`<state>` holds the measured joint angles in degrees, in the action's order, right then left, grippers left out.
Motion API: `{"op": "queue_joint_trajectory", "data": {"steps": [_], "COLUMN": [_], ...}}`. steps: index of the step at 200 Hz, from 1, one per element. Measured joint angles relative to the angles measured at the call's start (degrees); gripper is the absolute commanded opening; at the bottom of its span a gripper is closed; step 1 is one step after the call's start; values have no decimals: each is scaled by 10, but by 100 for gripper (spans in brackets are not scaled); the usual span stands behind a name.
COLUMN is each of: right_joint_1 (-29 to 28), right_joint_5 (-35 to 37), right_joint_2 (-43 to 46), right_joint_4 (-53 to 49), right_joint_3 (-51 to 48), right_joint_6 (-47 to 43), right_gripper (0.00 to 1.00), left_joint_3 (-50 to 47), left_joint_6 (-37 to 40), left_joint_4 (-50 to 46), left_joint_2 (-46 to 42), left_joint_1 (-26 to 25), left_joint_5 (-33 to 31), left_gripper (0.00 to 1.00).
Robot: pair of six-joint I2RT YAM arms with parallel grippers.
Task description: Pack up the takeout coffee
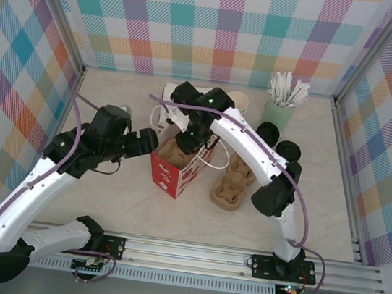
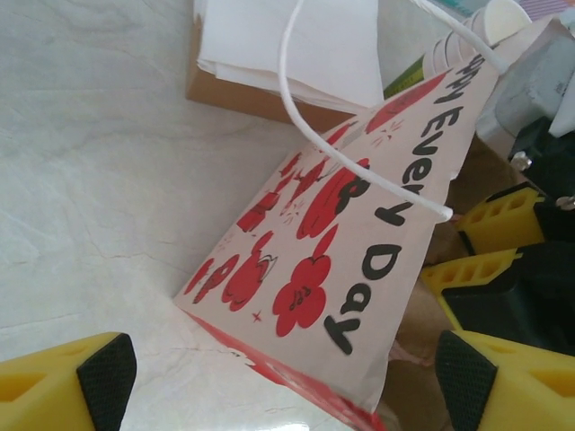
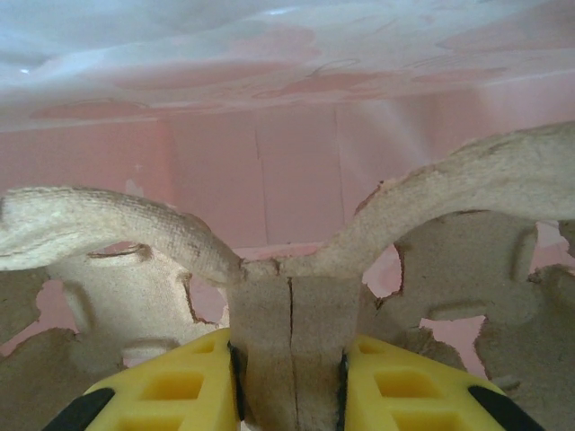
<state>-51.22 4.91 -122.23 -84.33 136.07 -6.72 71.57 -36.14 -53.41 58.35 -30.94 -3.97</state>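
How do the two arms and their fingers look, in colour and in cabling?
Left arm and right arm have white links with black joints; a purple cable runs along each. The fingers are yellow, with moulded hollows and black pads.

Black lettering on the paper bag (image 2: pixel 395 323) reads "Every Day".

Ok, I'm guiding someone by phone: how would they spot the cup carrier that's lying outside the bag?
Find the red-and-white bag standing mid-table. Just right of it, flat on the tabletop, lies a brown pulp carrier. A second carrier stands inside the bag, pinched by the right gripper; this one is outside it and held by nothing.
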Motion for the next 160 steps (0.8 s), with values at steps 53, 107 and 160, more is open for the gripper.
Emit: {"op": "queue_joint_trajectory", "data": {"steps": [53,107,160], "right_joint_1": [-7,-10,-10], "right_joint_5": [1,1,5], "right_joint_2": [-7,-24,-36], "right_joint_4": [-7,-7,-3], "right_joint_3": [17,30,31], "right_joint_6": [-2,-13,-21], "right_gripper": [27,27,27], "left_joint_3": [-2,-2,-2], "left_joint_6": [30,46,50], "left_joint_4": [25,27,28], "left_joint_2": [38,52,52], "left_joint_1": [3,3,3], "left_joint_5": [42,48,48], "left_gripper": [59,32,16]}}
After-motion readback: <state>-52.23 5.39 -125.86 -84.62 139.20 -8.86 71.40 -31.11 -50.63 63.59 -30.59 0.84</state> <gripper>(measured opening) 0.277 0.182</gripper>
